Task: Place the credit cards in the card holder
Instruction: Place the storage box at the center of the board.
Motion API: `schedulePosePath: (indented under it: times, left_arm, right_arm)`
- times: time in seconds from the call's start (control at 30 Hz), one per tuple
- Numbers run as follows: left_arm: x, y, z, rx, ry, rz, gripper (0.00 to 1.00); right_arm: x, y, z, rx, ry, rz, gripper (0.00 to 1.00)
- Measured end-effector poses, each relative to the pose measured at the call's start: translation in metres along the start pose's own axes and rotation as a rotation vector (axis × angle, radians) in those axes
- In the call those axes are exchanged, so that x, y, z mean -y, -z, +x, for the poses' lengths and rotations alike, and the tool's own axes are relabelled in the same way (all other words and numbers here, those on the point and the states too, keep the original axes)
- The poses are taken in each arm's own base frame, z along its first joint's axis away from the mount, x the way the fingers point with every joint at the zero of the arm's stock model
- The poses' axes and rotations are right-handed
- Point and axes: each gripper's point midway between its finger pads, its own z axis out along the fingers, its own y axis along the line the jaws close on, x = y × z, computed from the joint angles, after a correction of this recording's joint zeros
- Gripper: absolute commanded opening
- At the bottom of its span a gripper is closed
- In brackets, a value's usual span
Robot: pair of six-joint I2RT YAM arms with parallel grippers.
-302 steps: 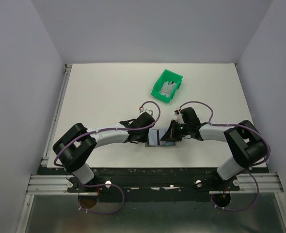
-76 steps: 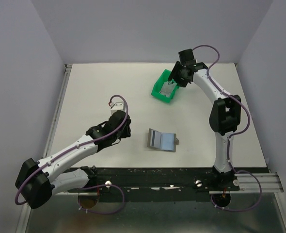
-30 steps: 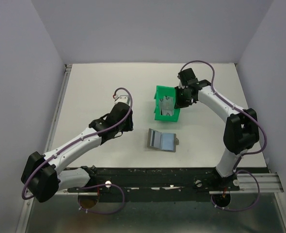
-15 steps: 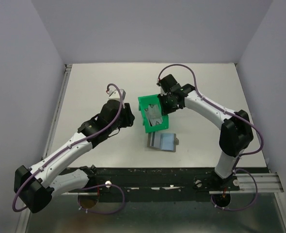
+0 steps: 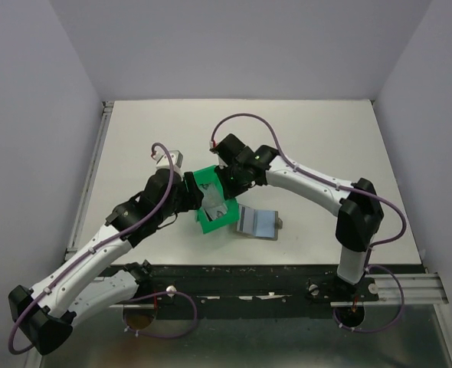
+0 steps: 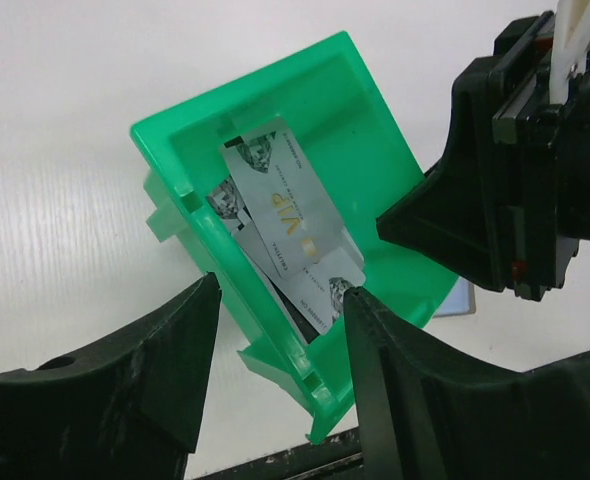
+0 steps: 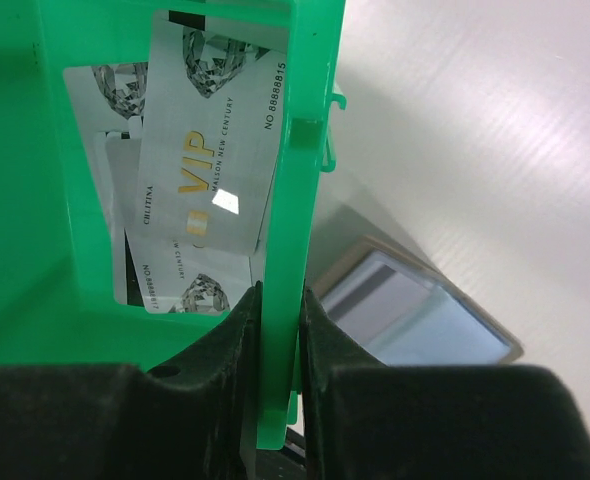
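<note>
My right gripper [image 7: 280, 295] is shut on one wall of a green bin [image 7: 315, 150] and holds it tilted above the table, just left of the card holder. Silver credit cards [image 7: 207, 160] with "VIP" print lie stacked inside the bin [image 6: 365, 130]. The card holder [image 5: 258, 222] lies open and flat, light blue inside, and shows past the bin's wall as the card holder [image 7: 405, 315]. My left gripper [image 6: 281, 288] is open, its fingers straddling the bin's lower corner, with the cards [image 6: 287, 235] just ahead. From above, the left gripper [image 5: 192, 193] and right gripper [image 5: 227, 182] meet at the bin [image 5: 214, 203].
The white table [image 5: 325, 146] is walled in by pale panels at the left, back and right. A metal rail [image 5: 96, 161] runs along the table's left edge, and the black front bar [image 5: 241, 272] lies close below the card holder.
The right arm has carried the green bin left and nearer, tipping it beside the card holder. The left arm has swung in to meet it, and its jaws have widened.
</note>
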Motion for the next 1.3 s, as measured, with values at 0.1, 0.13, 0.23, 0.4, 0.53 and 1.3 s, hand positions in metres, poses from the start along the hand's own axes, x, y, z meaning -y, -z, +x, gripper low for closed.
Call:
schedulePosePath:
  times: [0.1, 0.13, 0.23, 0.4, 0.53, 1.3]
  left_arm:
    - [-0.016, 0.007, 0.022, -0.032, 0.02, -0.025, 0.67]
    - [-0.021, 0.009, 0.028, -0.044, 0.028, -0.034, 0.67]
    - [-0.033, 0.011, 0.046, -0.084, 0.044, -0.066, 0.67]
    - [-0.048, 0.009, 0.072, -0.133, 0.076, -0.107, 0.66]
    - [-0.056, 0.005, 0.087, -0.166, 0.086, -0.132, 0.66]
    - [-0.052, -0.037, 0.109, -0.238, 0.072, -0.145, 0.51]
  right_arm:
    - [-0.018, -0.012, 0.001, -0.016, 0.016, -0.014, 0.01]
    - [-0.021, -0.017, 0.004, -0.03, 0.016, -0.013, 0.01]
    - [-0.026, -0.032, 0.017, -0.065, 0.007, -0.002, 0.01]
    - [-0.014, -0.048, 0.04, -0.1, -0.044, 0.046, 0.08]
    - [-0.008, -0.057, 0.052, -0.115, -0.072, 0.064, 0.15]
    - [-0.015, -0.044, 0.042, -0.023, -0.101, 0.016, 0.43]
